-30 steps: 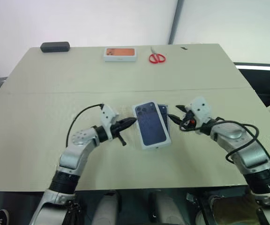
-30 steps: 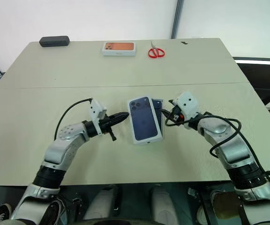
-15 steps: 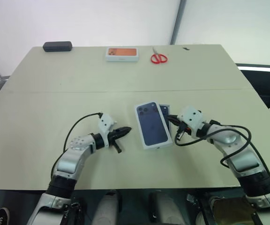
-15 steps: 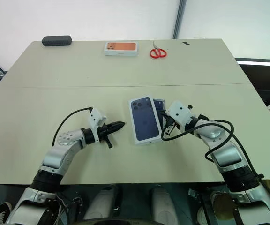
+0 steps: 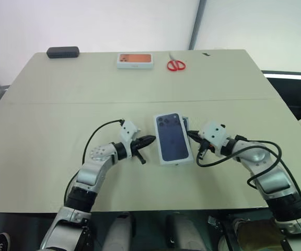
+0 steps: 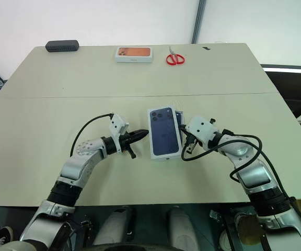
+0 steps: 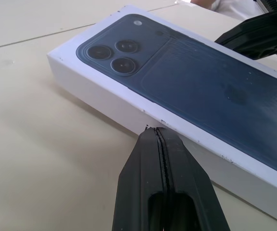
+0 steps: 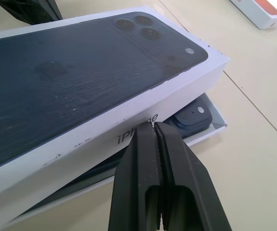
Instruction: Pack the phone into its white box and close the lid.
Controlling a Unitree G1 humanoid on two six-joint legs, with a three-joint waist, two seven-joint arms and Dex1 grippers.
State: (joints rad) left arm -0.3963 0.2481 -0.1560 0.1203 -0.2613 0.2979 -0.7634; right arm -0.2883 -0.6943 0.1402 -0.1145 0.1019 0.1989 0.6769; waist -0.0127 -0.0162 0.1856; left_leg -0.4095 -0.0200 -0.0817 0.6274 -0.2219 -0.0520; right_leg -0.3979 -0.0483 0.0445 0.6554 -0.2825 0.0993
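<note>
Left gripper [image 7: 157, 134], fingers pressed together, has come in from the lid's [image 5: 173, 137] left side and now touches its long wall with its tip; a second ago it sat a little farther out. Right gripper [image 8: 154, 129], which stood partly open then, is now shut too, its tip against the lid's opposite long wall. Both forearms lie low over the table [image 5: 46, 120], pointing inward at each other. The lid has squared up since, and sits askew over the box [image 8: 214, 126], whose right edge juts out beside the right gripper. The phone [image 8: 192, 117] lies in that box, its corner apparently just clear of the lid. An orange box [image 5: 135, 60], scissors [image 5: 175, 65] and a dark case [image 5: 62, 52] lie well apart at the far edge.
</note>
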